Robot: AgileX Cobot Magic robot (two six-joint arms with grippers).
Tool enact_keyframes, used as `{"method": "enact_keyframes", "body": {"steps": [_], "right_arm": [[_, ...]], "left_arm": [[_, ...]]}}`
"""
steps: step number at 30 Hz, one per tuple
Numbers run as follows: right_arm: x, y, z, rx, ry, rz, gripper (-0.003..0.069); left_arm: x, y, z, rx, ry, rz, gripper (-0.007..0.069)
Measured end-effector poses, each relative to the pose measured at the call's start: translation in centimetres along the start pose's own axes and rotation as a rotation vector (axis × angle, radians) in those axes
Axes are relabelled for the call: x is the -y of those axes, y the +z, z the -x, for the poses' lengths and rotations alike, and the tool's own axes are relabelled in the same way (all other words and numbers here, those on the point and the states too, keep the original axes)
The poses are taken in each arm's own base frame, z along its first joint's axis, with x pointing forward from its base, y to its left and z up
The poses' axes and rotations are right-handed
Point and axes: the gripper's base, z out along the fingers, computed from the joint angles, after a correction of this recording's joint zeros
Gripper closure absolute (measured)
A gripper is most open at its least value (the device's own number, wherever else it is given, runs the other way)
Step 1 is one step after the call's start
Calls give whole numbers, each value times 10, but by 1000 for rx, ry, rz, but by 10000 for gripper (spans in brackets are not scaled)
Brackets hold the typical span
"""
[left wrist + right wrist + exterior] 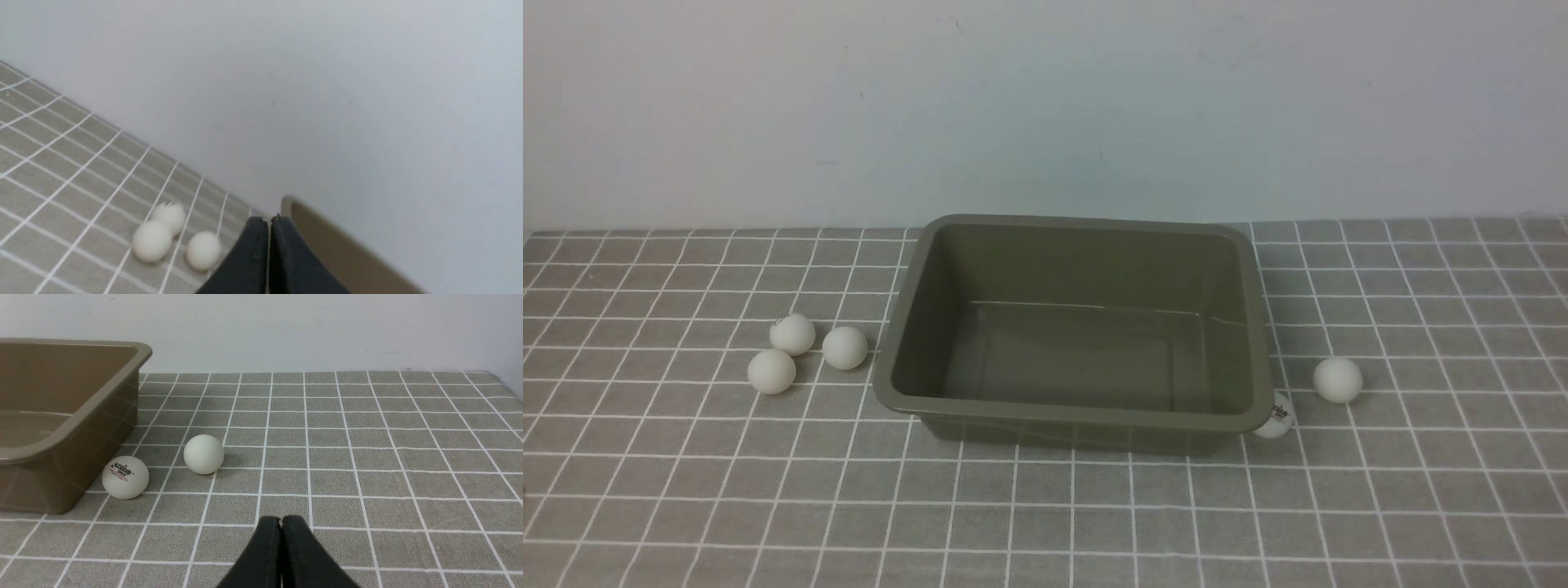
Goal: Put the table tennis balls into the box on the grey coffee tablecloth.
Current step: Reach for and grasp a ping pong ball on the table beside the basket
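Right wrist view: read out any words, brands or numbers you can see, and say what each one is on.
"DHS", likely, in small slanted dark letters: on the ball nearest the box.
Smaller line under it, and red marks below it: too small to read.
Other ball, box, cloth: no text visible.

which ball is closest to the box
The logo-printed ball, tucked at the box's near right corner, partly under its rim. The plain ball beside it and the left trio lie clear of the box.
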Motion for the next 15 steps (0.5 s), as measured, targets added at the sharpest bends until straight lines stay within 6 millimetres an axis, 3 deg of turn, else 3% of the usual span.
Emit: {"method": "enact_keyframes", "body": {"steps": [3, 7, 10, 12, 15], "right_arm": [[0, 0, 0, 6, -16, -4, 668], [-1, 0, 2, 38, 20, 8, 668], [-4, -1, 18, 214, 390, 94, 668], [-4, -2, 22, 260, 499, 114, 668], [-1, -6, 31, 363, 713, 148, 668]], "left_arm": [[2, -1, 13, 134, -45, -16, 629], [19, -2, 26, 135, -26, -63, 629], [58, 5, 46, -55, 102, -93, 629], [67, 10, 49, -140, 127, -77, 629], [86, 34, 50, -475, 226, 15, 629]]}}
